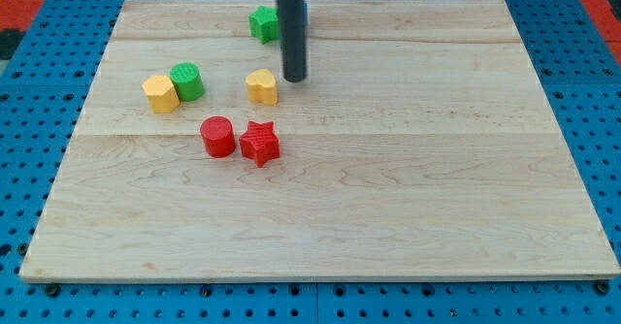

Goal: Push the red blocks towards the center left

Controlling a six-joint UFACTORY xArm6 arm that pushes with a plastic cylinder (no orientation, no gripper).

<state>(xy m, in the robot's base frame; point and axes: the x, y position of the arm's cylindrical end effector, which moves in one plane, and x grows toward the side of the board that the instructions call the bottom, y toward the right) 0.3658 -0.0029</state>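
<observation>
The red cylinder and the red star-shaped block sit side by side left of the board's middle, the cylinder on the left, the two touching or nearly so. Bare wood lies on their left all the way to the left edge of the wooden board, so that side is open. Nearer than them, toward the view's bottom, the board is bare to its near edge, and to their right it is bare across to the right edge.

No brand, label or writing can be read anywhere.

My tip stands farther back than the red pair and a little to their right, well apart from both. The arm ends in a plain rod, so there are no jaws to be wide, narrow or holding anything.

Just left of my tip, between it and the red blocks, is a yellow heart-shaped block, near the tip but not clearly touching. Farther left, a green cylinder and a yellow block of faceted shape touch each other. Behind the rod, near the far edge, a green block is partly hidden, its shape a star. Around the board lies a blue perforated table.
</observation>
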